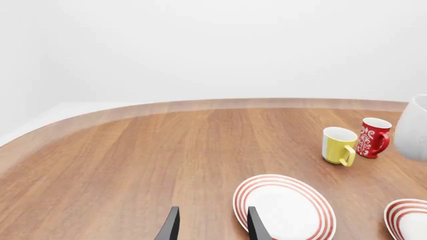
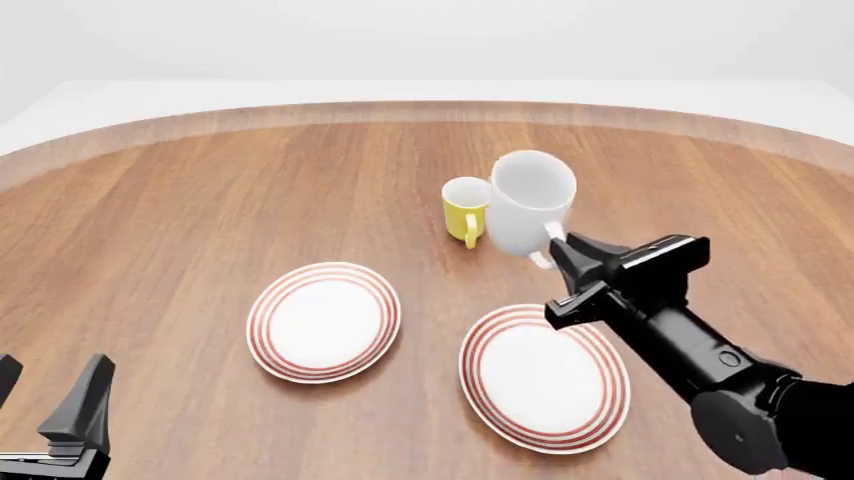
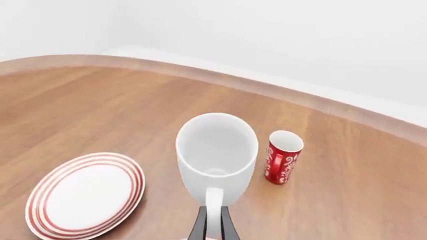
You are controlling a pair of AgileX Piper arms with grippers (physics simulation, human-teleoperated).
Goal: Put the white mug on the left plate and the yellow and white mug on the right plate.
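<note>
The right gripper (image 3: pixel 213 225) pinches the loop handle of the white mug (image 2: pixel 533 212), which appears lifted, beside the yellow and white mug (image 2: pixel 465 208) and beyond the right plate (image 2: pixel 545 378). The handle hold keeps the mug upright for carrying to the left plate (image 2: pixel 324 320). The left gripper (image 1: pixel 212 227) waits spread and empty at the near edge of the table (image 2: pixel 200 200).

Front view: white mug (image 2: pixel 533 205) is hiding the red cup entirely and overlapping the 3 o'clock side of the yellow and white mug (image 2: pixel 465 210). Left gripper (image 2: pixel 48 412) is running off the frame at 7 o'clock. Left wrist view: white mug (image 1: pixel 415 129) is being cropped at 3 o'clock.
</note>
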